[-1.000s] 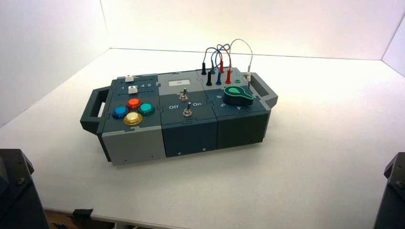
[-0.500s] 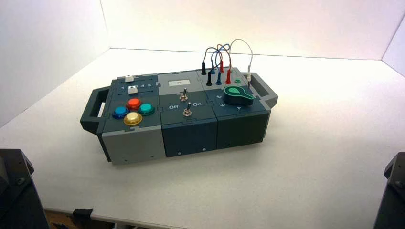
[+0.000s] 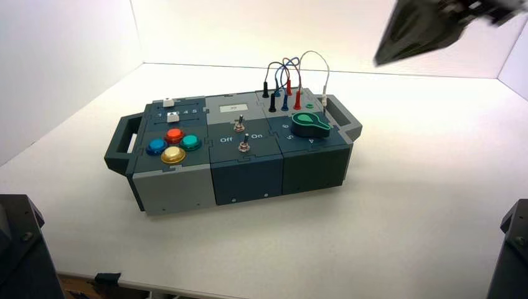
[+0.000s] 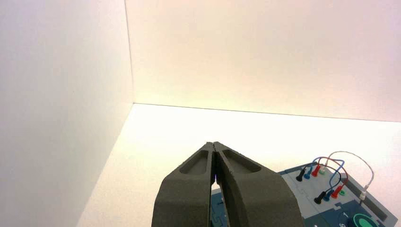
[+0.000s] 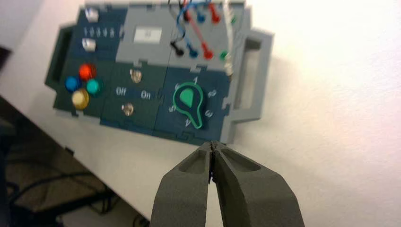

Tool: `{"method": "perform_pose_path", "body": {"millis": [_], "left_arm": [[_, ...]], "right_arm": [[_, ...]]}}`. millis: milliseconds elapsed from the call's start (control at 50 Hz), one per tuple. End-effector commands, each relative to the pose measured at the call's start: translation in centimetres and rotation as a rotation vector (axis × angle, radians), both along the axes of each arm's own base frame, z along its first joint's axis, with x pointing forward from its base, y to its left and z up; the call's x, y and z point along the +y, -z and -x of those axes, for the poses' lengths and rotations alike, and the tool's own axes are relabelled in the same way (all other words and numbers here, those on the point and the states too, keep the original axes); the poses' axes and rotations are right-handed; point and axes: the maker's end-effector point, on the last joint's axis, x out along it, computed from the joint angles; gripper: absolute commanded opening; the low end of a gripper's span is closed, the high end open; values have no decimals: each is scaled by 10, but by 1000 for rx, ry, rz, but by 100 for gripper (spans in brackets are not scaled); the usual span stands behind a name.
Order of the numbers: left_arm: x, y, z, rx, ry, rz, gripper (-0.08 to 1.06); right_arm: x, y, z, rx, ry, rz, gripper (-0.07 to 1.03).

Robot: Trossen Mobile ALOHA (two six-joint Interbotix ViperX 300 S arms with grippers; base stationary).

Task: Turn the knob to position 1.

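Newly swung into the high view, the black right gripper [image 5: 213, 145] hangs beyond the box's right end, fingers together, empty; the closed black left gripper [image 4: 213, 144] is parked at left. Untouched, the dark round knob with green teardrop pointer [image 5: 187, 98], on the box's right front, points near 4; turning to 1 remains.

So the right gripper [image 5: 212, 144] is hanging up in the air at the upper right of the high view, pretty much pinched shut, fingertips together. The left gripper [image 4: 213, 144] is just sitting parked off at the left, its fingertips touching too.
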Motion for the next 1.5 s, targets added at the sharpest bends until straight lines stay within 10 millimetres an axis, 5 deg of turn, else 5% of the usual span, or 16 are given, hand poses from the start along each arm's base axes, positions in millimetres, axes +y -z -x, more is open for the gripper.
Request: {"method": "perform_pose_path", "body": {"millis": [20,240,560,1500], "left_arm": [[0,-5,-2,-6,0,2,-3],[0,-5,-2,-4,1,2,-3],[0,-5,-2,-7,0,2,-3],[0,-7,-2,-15,0,3,-3]], "right_arm": [[19,0,-9,25,-38,8,-2],[43,24,-16,109,-92,67,-2],[48,58,-22,183,-93,125,-2],[62,91,-25,257,-115,177,-2]]}}
